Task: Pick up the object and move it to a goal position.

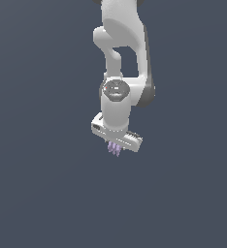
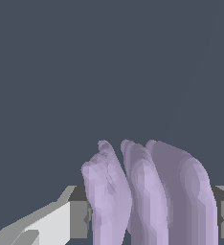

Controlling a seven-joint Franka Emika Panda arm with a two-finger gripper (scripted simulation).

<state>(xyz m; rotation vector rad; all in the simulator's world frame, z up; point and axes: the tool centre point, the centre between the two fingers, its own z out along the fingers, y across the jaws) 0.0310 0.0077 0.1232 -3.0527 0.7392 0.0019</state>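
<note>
The object (image 1: 114, 149) is a tiny pale lilac-purple thing with three parallel ridges. It hangs just under the white gripper (image 1: 115, 145) in the middle of the exterior view. In the wrist view the object (image 2: 147, 191) fills the space between the two grey fingers (image 2: 78, 217), with the ridges standing side by side. The gripper is shut on the object. Its fingertips show on either side of the object. The white arm (image 1: 120, 58) reaches down from the top of the exterior view.
A plain dark grey-blue surface (image 1: 38, 193) fills the background in both views. No other object or goal marker shows.
</note>
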